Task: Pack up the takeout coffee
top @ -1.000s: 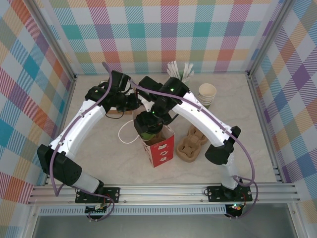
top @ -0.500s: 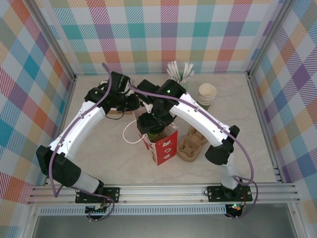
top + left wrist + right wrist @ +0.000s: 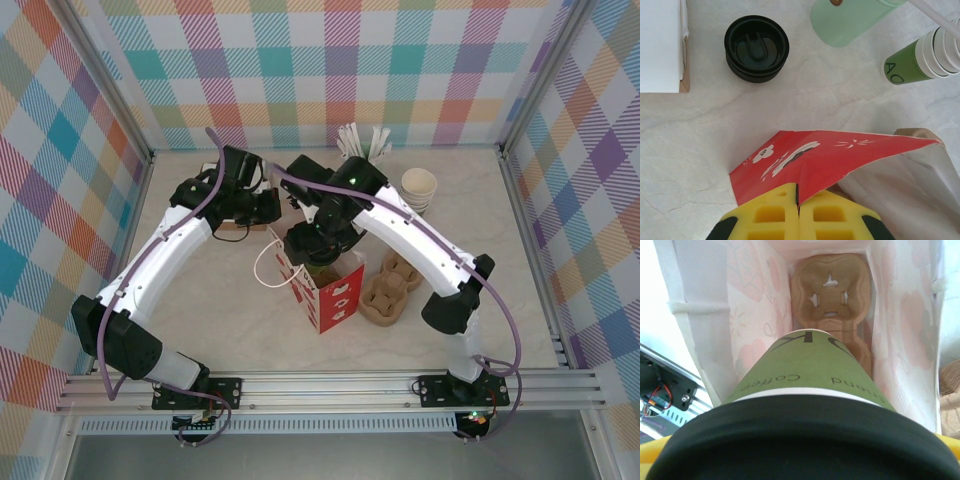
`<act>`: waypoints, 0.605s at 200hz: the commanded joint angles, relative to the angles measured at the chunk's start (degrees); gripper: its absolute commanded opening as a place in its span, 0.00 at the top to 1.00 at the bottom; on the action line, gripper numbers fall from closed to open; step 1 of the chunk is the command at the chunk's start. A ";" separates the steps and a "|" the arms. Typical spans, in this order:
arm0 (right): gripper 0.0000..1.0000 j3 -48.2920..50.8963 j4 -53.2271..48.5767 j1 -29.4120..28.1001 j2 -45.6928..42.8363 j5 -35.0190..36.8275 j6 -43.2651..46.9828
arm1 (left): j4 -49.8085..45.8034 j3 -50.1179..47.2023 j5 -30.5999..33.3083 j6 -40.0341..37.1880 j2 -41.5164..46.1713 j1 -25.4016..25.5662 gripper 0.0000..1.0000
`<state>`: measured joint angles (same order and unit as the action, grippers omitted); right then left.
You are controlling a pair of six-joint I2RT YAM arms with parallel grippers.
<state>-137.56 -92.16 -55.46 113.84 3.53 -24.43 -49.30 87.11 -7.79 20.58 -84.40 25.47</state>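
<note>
surface (image 3: 200, 300): pale, marbled, check cloth walls on three sides. both arms meet over the middle.

red bag (image 3: 335, 300): upright near the centre, mouth open upward, white inside. left pincer (image 3: 798, 220) is together on the bag's top edge, with red paper nipped between the yellow fingers. judged to be holding the mouth spread.

spare carriers (image 3: 385, 290): brown pulp, just beside the bag on its right.

cup carrier (image 3: 830, 295): brown pulp, lies flat in the bottom of the bag. slit sockets show at the far end; the near end is hidden behind the cup.

stack of lidless cups (image 3: 418, 190) and pot of stirrers (image 3: 362, 145): at the back, well apart from the bag.

takeout coffee (image 3: 810, 370): green, black lid (image 3: 800, 445) on, upright, hanging in the bag's mouth between the white walls. it is above the cup carrier and not yet seated. right pincer (image 3: 318, 245) is clamped on it up by the lid; yellow shows at both sides of the lid in the wrist view.

step (judged): lowering the coffee into the bag, late in the task.

next move calls for: a straight descent with the cup foot lined on a free socket and kept off the side walls. left side holds the mouth open until the cup sits, then the right parts and lifts clear. how deep the foot sits now: cannot tell.
</note>
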 commanded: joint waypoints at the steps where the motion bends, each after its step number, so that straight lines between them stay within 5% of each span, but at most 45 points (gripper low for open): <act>1: 0.26 -3.96 -4.78 0.18 -0.48 -3.67 0.44 | -0.52 -1.22 -1.04 -0.19 1.51 0.63 0.97; 121: 0.27 -7.31 0.22 -0.98 5.20 -9.01 -0.80 | -0.88 -0.50 -1.01 1.60 1.42 0.96 0.97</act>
<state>-144.00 -92.14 -55.59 118.39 -3.11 -24.67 -49.36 87.00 -8.03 21.47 -84.25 25.80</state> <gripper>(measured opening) 0.841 0.041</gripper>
